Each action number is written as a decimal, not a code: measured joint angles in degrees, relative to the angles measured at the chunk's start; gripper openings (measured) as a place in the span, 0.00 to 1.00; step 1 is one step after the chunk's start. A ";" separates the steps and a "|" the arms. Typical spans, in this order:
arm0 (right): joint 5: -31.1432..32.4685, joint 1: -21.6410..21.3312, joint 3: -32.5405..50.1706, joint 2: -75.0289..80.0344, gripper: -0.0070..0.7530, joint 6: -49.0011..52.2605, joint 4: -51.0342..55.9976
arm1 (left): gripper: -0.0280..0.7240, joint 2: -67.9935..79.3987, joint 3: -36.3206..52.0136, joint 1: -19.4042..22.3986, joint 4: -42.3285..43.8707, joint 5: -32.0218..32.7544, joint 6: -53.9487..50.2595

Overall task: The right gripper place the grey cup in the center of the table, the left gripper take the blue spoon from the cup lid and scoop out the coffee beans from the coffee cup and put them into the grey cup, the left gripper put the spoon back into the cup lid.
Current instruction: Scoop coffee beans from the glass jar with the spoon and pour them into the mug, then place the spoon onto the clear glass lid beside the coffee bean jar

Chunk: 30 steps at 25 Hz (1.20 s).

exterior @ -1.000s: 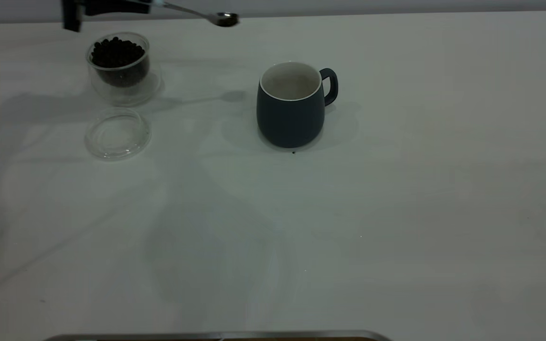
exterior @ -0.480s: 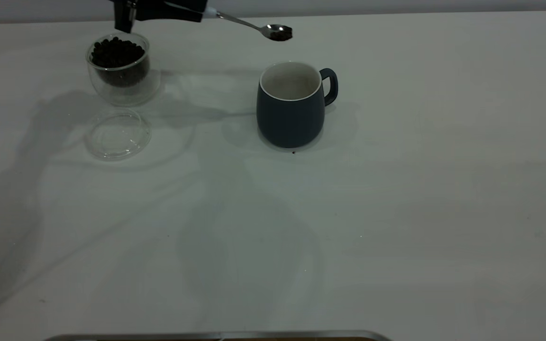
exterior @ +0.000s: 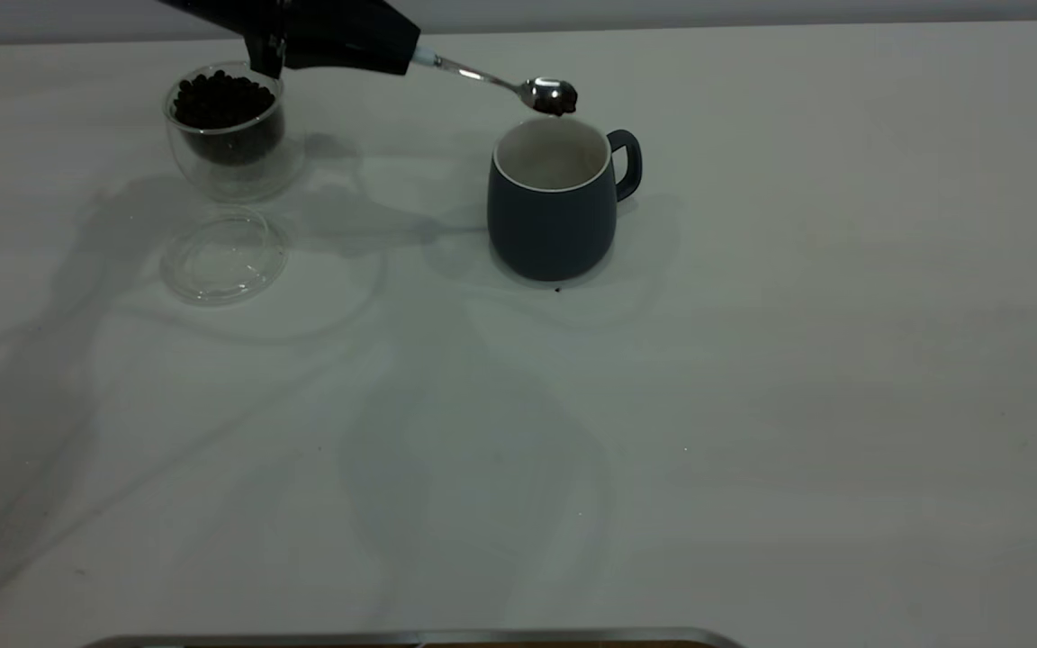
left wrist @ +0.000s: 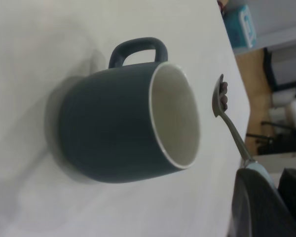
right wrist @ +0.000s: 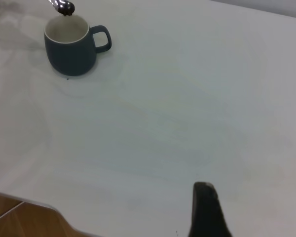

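The grey cup (exterior: 553, 216) stands upright near the middle of the table (exterior: 752, 405), handle to the right; its white inside looks empty. My left gripper (exterior: 397, 47) is shut on the blue spoon's handle. The blue spoon (exterior: 550, 94) reaches right, its bowl just above the cup's far rim with a few coffee beans in it. The left wrist view shows the cup (left wrist: 108, 133), the spoon (left wrist: 222, 98) and my gripper (left wrist: 277, 185). The coffee cup (exterior: 226, 144) stands at the far left with a heap of beans (exterior: 221, 97). The cup lid (exterior: 223, 254) lies empty in front of it. My right gripper (right wrist: 205, 212) hangs over the near right of the table.
A tiny dark speck (exterior: 557, 290) lies on the table at the grey cup's near foot. A metal edge (exterior: 410, 639) runs along the near side. The right wrist view shows the cup (right wrist: 69, 54) far off and the table's near edge.
My left gripper has moved right and down with the spoon, from beside the coffee cup to above the grey cup's rim. The cups and lid have not moved.
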 joint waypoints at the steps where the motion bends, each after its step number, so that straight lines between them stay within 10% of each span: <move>1: 0.00 0.00 0.00 0.00 0.68 0.00 0.00 | 0.20 0.25 0.00 0.00 0.00 0.00 1.56; 14: 0.00 0.00 0.00 0.00 0.68 0.00 0.00 | 0.20 1.41 0.00 0.00 -2.62 -3.57 28.13; 30: 0.00 0.00 0.00 0.00 0.68 0.00 0.00 | 0.20 -8.52 6.19 15.84 4.36 -0.03 -3.78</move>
